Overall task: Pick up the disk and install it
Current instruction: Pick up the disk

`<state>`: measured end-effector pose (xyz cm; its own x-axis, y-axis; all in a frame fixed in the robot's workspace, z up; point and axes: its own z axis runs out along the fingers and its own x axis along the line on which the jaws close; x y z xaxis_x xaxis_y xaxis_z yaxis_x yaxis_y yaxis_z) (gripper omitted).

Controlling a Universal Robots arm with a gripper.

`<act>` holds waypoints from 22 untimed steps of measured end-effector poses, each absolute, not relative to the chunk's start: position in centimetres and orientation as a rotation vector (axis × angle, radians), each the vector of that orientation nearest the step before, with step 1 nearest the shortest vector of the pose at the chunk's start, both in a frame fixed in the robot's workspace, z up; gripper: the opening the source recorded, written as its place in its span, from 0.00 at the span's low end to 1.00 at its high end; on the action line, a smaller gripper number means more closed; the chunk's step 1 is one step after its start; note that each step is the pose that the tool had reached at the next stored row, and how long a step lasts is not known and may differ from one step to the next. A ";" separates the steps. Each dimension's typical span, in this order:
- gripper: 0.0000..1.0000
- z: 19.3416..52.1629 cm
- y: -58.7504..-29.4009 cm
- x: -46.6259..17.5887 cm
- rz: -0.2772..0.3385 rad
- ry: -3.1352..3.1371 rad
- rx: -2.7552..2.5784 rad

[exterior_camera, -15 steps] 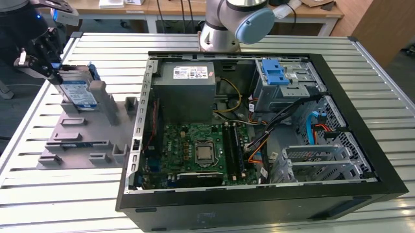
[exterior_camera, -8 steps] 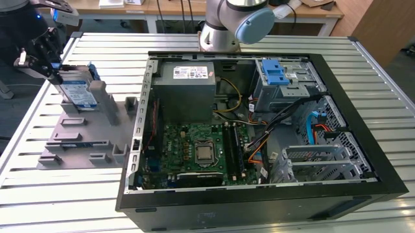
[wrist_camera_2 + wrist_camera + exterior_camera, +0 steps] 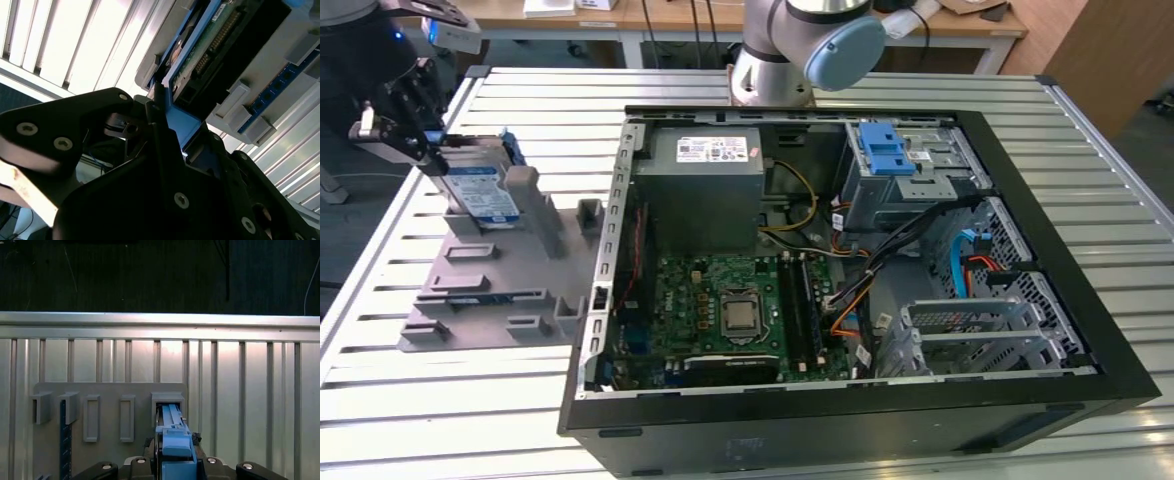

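One disk (image 3: 480, 192), one grey fixture (image 3: 487, 295), one open computer case (image 3: 854, 435), two robot arms (image 3: 794, 40), one gripper (image 3: 435, 155).

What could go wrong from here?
The gripper seems to clamp the disk only by its blue bracket edge, so it could twist or slip. The disk stands in the grey holder slot; a skewed lift might jam it. Loose cables near the drive cage could snag.

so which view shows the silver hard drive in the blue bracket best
The exterior view: the flat silver hard drive stands in the grey holder, label visible. The second wrist view shows its circuit-board edge, the first wrist view its blue bracket end-on.
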<state>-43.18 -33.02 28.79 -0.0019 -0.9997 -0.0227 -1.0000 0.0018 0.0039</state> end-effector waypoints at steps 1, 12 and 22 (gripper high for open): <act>0.37 28.8 -33.0 -43.2 0.029 2.214 -2.210; 0.44 28.8 -33.0 -43.2 0.029 2.214 -2.210; 0.36 28.8 -33.0 -43.2 0.029 2.214 -2.210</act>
<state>-43.18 -33.05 28.79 -0.0017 -0.9997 -0.0227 -1.0000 0.0016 0.0038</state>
